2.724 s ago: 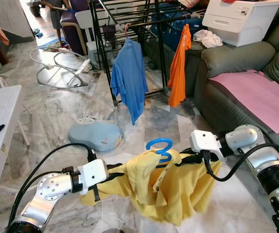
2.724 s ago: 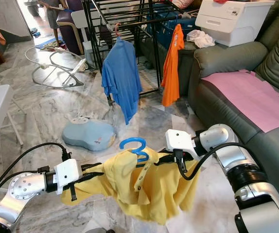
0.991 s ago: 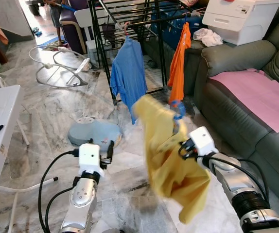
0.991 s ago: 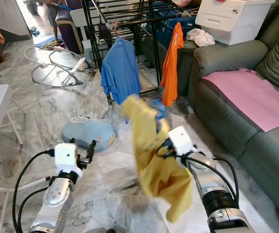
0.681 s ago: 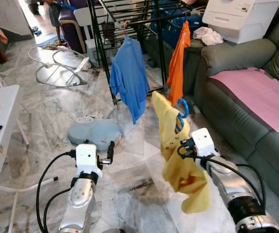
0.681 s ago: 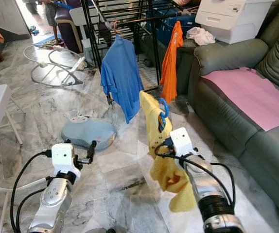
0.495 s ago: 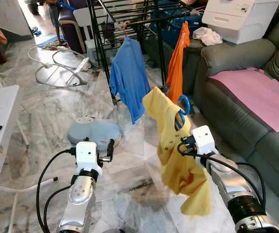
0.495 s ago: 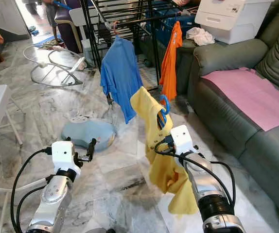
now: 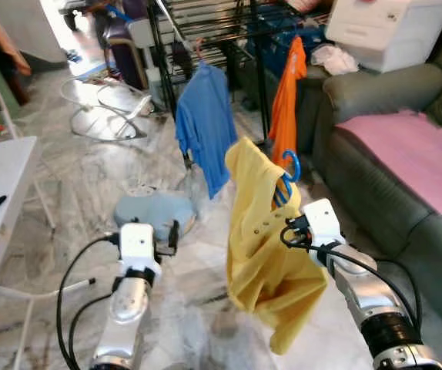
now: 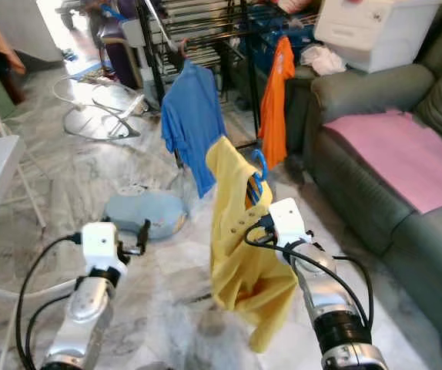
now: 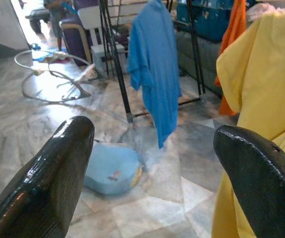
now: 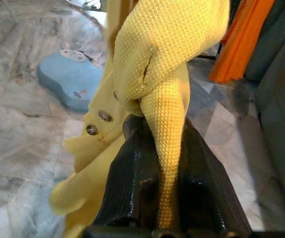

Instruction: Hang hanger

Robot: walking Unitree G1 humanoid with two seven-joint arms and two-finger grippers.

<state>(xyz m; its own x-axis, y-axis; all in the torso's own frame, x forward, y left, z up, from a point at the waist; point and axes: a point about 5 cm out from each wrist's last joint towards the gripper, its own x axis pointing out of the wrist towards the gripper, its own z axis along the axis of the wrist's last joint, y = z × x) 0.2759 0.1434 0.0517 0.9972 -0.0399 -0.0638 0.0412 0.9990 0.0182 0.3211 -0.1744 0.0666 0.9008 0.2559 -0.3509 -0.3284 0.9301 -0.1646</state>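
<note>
Two claws are showing in front of the robot. The right claw [image 9: 292, 225] is holding up a yellow shirt [image 9: 263, 262] on a blue hanger [image 9: 286, 179], its fingers [image 12: 142, 188] pinched together on a fold of the yellow fabric, as the right wrist view is showing. The shirt is hanging free above the marble floor [image 9: 75, 185], with the hanger's hook sitting just in front of an orange shirt [image 9: 286, 108] on the black drying rack [image 9: 205, 19]. A blue shirt [image 9: 205, 127] is hanging on the same rack, to the left of the orange one. The left claw [image 9: 172, 233] is hovering low with its fingers [image 11: 58, 178] spread wide apart and gripping nothing. A pale blue cushion [image 9: 153, 211] is lying on the floor beyond it. A grey sofa [image 9: 375, 92] is standing to the right.
</note>
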